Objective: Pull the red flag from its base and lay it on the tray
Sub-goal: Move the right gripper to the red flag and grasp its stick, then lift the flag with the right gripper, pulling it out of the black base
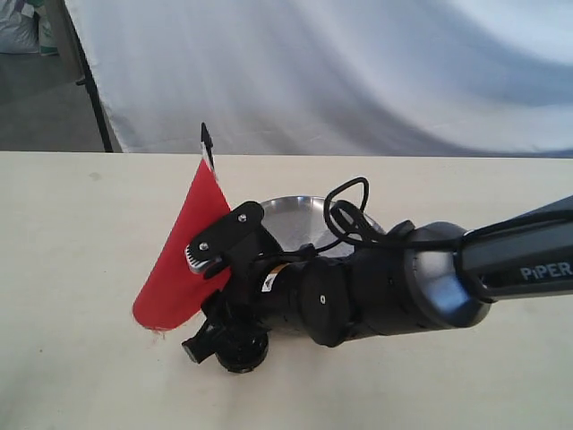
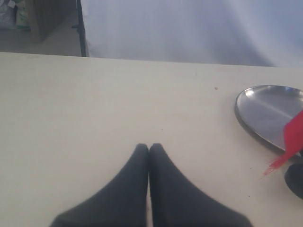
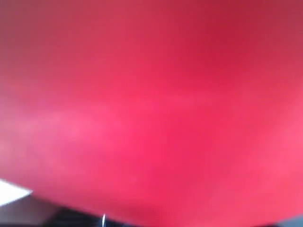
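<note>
The red flag [image 1: 183, 260] stands tilted on its thin black stick, with the pointed tip up at the back. Its cloth [image 3: 151, 94] fills almost the whole right wrist view and hides that gripper's fingers. My right gripper [image 1: 197, 303] reaches in from the right with its jaws apart. One finger [image 1: 219, 240] lies against the cloth and the other sits low beside the black base [image 1: 242, 351]. Behind the arm lies the steel tray [image 1: 300, 215], partly covered. My left gripper [image 2: 149, 147] is shut and empty over bare table, with the tray [image 2: 265, 111], a flag corner [image 2: 293, 137] and the base's edge [image 2: 296, 179] off to one side.
A cream table [image 1: 81, 269] carries everything. A white backdrop cloth [image 1: 358, 72] hangs behind its far edge, with a dark stand leg [image 1: 94, 98] at the far left. A black cable loop [image 1: 345, 210] rises from the right wrist.
</note>
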Motion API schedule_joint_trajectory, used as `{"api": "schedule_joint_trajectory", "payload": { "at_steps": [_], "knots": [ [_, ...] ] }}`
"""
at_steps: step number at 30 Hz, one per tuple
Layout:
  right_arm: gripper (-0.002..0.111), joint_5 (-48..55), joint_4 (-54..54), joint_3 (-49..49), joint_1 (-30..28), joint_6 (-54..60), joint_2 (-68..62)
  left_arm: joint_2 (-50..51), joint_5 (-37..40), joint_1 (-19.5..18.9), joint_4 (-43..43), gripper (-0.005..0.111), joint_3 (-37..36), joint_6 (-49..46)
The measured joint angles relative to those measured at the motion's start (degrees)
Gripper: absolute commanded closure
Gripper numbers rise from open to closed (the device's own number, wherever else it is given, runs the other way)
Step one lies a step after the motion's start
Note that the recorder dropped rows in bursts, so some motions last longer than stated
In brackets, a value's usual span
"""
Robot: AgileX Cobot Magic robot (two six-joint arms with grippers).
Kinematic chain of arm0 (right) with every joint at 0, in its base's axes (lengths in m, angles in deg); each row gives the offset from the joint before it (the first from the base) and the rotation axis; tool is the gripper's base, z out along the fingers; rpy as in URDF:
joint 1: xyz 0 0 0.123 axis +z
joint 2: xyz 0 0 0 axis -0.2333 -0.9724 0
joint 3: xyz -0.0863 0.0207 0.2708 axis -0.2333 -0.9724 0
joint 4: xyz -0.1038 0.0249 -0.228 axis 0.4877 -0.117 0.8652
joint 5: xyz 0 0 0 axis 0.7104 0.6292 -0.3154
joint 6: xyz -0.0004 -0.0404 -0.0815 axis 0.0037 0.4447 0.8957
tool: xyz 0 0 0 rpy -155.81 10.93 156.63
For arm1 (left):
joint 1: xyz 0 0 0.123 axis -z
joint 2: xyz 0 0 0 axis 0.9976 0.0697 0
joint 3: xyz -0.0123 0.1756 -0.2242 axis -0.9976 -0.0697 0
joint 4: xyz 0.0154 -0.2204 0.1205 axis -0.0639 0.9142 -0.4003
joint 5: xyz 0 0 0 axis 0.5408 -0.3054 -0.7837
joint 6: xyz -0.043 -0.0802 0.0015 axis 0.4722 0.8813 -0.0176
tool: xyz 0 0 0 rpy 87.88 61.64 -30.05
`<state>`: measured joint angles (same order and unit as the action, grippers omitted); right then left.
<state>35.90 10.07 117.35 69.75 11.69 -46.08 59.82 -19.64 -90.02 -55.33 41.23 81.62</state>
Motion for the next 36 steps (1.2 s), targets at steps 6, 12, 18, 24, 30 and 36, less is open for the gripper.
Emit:
{"api": "schedule_joint_trajectory", "payload": {
  "at_steps": [6,12,18,24,30,36],
  "knots": [
    [0.109,2.4,-0.1,0.5,0.0,0.0,-0.2,0.0,0.0,0.0,0.0,0.107,0.0,0.0],
    [0.109,4.4,-0.1,0.9,0.0,0.0,-0.2,0.0,0.0,0.0,0.0,0.107,0.0,0.0],
    [0.109,4.6,-0.1,0.9,0.0,0.0,0.0,0.0,0.0,0.0,0.0,0.107,0.0,0.0],
    [0.109,6.3,-1.3,0.9,0.1,-0.3,6.2,0.0,0.0,0.0,0.0,0.107,0.0,0.0],
    [0.109,7.0,-1.7,0.9,0.1,-0.5,13.1,0.0,0.0,0.0,0.0,0.107,0.0,0.0],
    [0.109,-2.0,-10.2,0.4,-1.2,-2.4,12.1,0.0,0.0,0.0,0.0,0.107,0.0,0.0]
  ]
}}
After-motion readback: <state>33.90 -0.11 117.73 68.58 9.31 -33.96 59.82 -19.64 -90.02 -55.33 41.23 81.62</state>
